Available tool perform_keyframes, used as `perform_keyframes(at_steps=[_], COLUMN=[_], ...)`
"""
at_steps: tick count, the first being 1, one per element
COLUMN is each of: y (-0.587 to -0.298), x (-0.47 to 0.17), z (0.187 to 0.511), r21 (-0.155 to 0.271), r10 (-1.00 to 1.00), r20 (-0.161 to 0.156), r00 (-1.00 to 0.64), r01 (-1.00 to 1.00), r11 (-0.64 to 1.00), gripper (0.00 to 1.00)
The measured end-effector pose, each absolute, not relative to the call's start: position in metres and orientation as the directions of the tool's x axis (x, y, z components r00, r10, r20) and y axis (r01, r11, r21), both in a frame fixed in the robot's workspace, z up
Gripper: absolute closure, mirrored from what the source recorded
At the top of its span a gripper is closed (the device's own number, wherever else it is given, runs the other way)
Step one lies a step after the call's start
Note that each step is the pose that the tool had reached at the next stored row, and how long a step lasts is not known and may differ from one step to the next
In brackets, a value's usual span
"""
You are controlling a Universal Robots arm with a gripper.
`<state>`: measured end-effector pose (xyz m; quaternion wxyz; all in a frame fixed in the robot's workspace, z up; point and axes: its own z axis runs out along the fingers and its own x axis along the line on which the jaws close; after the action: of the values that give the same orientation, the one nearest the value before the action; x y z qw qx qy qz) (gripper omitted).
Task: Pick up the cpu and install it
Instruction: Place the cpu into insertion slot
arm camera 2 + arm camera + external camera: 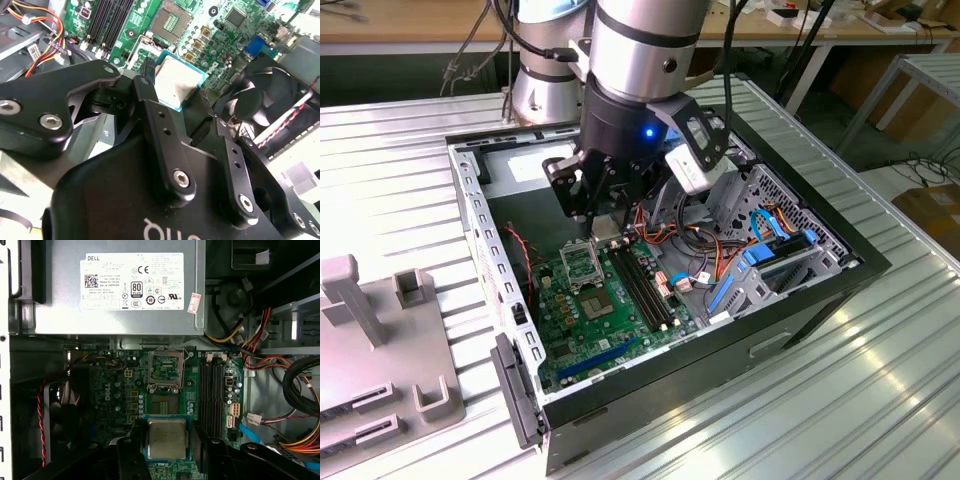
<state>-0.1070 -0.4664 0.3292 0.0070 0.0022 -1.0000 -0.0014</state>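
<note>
Claw [168, 434] is clamped on the cpu [166, 440]. Both wrist views show the two black fingers [134, 447] pressed against opposite edges of the chip. Its silvery face is up, with a thin teal rim around it. From the second wrist view the cpu [176, 80] sits pinched at the fingertips, flat or close to it, with the green board [210, 45] under it.

The exterior view has the claw [608, 222] low inside the open case [740, 335], hanging over the board [620, 320] at its far end. The socket [582, 266] lies just beside and below it, toward the exterior view's left. Its metal frame is open and its dark centre is bare, so the cpu is not seated.

In the first wrist view the socket [165, 367] is near the chip, with no strip of board showing between them. The memory slots [215, 390] run alongside, and the grey power supply [115, 290] sits just past the socket. A black fan [65, 405] with a twisted red and black lead is at the board's other side. Orange, yellow and red cables [260, 355] bunch up past the slots. The case stands on a ribbed metal table [840, 410].
</note>
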Motion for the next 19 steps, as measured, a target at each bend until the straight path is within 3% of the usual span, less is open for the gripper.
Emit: perform_keyframes(at_steps=[19], y=[-0.467], x=[-0.103], z=[0.284], r21=[0.003], r10=[-0.002], r20=[0.014], r00=[-1.0], r01=[-0.002], r11=[1.0], gripper=[0.53])
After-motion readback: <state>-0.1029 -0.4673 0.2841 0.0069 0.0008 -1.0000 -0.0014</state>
